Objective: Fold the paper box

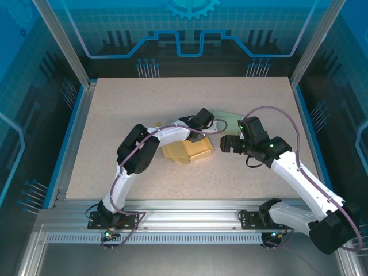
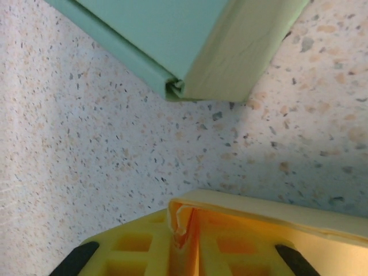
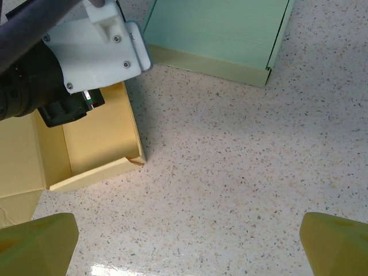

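**While the left jaws pinch a corner, the paper box sits half formed**

While the speckled tabletop (image 1: 115,115) carries two cartons near its middle, only one is being worked. Both arms reach toward the centre, the left from the near left and the right from the near right. The green box (image 1: 227,122) lies furthest back, just beyond the work and apart from it. The yellow paper box (image 1: 187,150) sits nearer, slightly left of centre. Several of its walls are already up, like an open tray, while one panel on its left side looks not yet raised.

The right gripper (image 3: 184,247) hovers to the right of the paper box over bare surface, its jaws wide apart and holding nothing. The left gripper (image 2: 185,230) has its jaws nearly together, clamped on the thin wall at the box's far right corner. The paper edge (image 2: 179,218) between them looks slightly crumpled.

To do this step well, I judge the pinch should sit squarely on the crease, not on the rumpled edge. It should be firm enough to stand the wall upright without tearing it. The right arm could brace the opposite wall so the light tray does not slide toward the green box.
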Robot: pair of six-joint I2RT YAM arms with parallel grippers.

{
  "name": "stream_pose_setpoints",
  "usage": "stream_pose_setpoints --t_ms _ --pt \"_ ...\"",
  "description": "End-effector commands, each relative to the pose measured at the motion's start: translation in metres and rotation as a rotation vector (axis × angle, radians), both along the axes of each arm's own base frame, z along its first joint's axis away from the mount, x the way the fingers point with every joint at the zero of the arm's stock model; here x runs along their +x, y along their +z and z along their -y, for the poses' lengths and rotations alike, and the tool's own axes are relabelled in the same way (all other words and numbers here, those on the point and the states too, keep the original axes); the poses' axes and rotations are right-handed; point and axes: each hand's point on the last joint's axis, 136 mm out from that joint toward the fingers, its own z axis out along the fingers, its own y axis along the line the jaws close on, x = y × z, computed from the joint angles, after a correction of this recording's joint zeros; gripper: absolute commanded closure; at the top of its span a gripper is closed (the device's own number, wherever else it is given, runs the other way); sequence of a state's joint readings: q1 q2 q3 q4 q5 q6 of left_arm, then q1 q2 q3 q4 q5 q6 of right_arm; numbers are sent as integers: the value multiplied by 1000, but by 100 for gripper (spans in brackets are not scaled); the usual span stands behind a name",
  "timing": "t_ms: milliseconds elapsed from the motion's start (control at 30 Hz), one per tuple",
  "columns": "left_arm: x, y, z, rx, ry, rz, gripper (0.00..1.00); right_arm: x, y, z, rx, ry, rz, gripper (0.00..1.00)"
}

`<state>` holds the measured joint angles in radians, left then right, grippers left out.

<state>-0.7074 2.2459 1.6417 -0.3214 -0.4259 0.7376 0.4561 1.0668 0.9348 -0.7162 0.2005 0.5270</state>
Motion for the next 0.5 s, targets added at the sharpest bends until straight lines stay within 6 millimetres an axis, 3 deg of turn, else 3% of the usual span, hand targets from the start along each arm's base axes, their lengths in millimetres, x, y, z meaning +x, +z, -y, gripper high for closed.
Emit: stream_pose_setpoints --t_ms 0,133,300,467 --pt "-2 -22 -13 66 9 -43 72 1 1 2 11 -11 0 0" --pt "5 10 -8 39 9 2 51 1 3 2 14 -8 4 0" --pt "14 68 -2 -39 34 83 24 1 3 0 18 -3 2 0" --pt "9 131 -3 -176 105 144 14 1 3 0 17 1 -2 0"
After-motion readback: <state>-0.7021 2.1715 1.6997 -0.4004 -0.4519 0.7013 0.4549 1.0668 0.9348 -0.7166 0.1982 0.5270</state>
